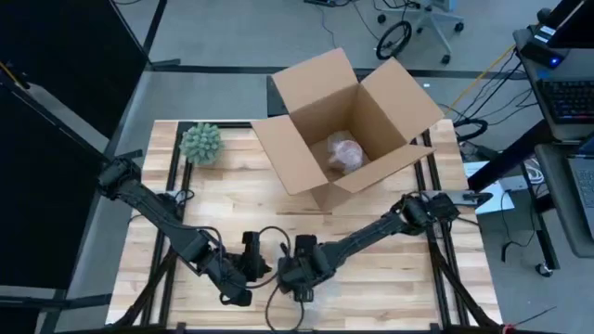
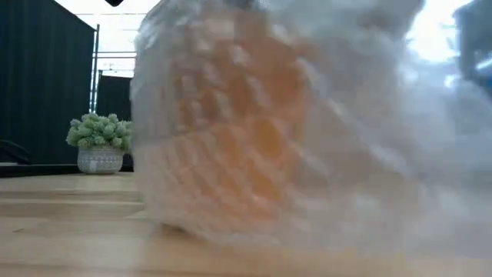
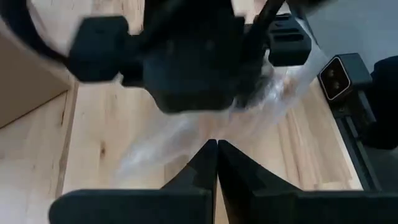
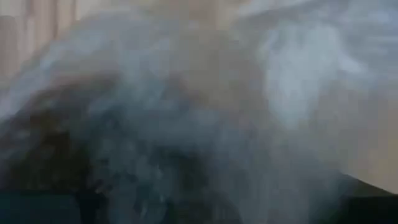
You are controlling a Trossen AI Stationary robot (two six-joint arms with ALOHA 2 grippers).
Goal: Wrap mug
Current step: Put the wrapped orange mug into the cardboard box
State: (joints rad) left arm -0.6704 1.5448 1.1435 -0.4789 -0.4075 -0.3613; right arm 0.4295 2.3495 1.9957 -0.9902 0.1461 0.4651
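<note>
At the near edge of the wooden table (image 1: 390,278), both arms bend low and meet. The left gripper (image 3: 216,144) has its fingers pressed together, beside crinkled clear wrap. The right gripper (image 1: 299,278) stands over the bundle; whether its fingers are open I cannot tell. The mug (image 2: 231,146), orange under cloudy bubble wrap (image 2: 361,115), rests on the table close to the low camera. Farther back stand an open cardboard box (image 1: 343,130) holding another wrapped bundle (image 1: 342,153), and a small green plant (image 1: 200,143) in a pot.

Robotics lab/office: wooden bench (image 1: 390,269) on black frame, dark curtain (image 2: 46,85) behind, office chair (image 1: 422,23), floor cables (image 1: 483,125), keyboard (image 1: 566,97) at side desk.
</note>
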